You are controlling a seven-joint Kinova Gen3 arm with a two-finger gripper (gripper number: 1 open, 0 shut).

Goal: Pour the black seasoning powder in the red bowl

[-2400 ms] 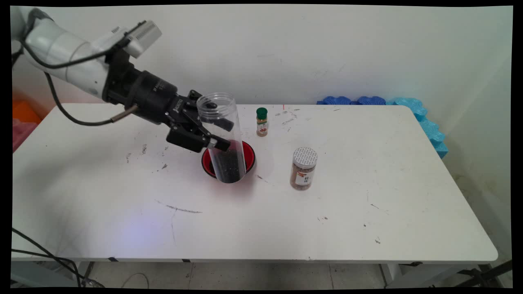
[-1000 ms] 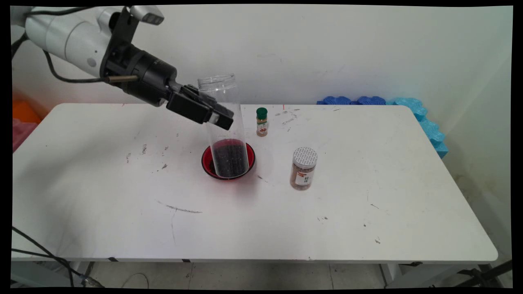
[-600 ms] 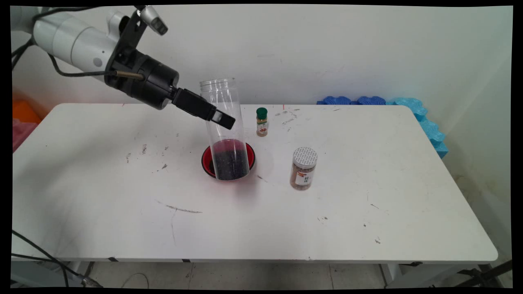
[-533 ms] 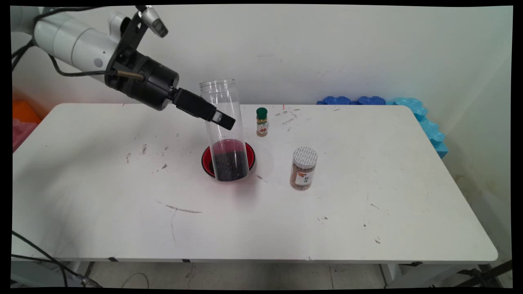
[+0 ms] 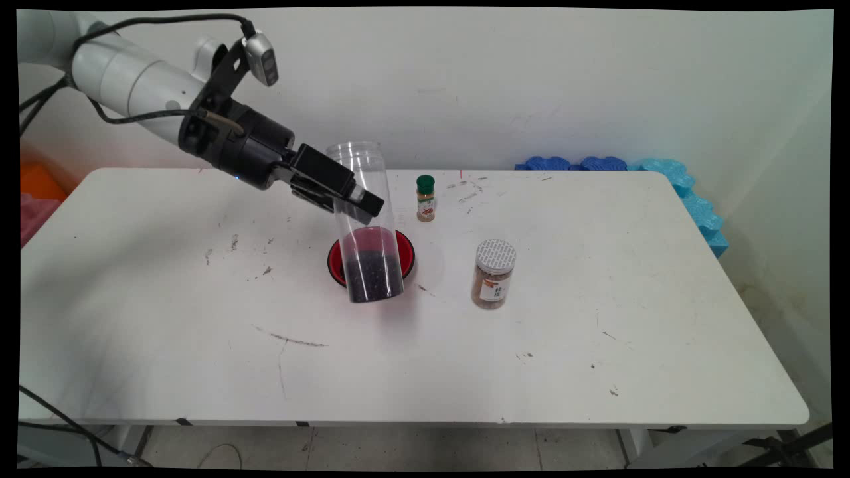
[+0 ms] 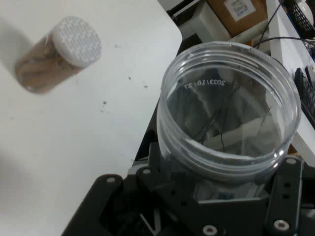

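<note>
claw (image 5: 355,199): clamped on the clear jar (image 5: 365,219) at its upper half, from the jar's left side
jar: lidless, dark grains fill the bottom third, mouth up, long axis tipped slightly with the base toward the camera
jar position: base hangs in front of the red bowl (image 5: 406,255); can't tell if it clears the rim
hand view: open mouth (image 6: 229,123) sits right above the linkage
nearby: green-cap spice bottle (image 5: 425,198) behind the bowl, grey-lid jar (image 5: 494,273) to the right on the tabletop (image 5: 597,299)
</note>
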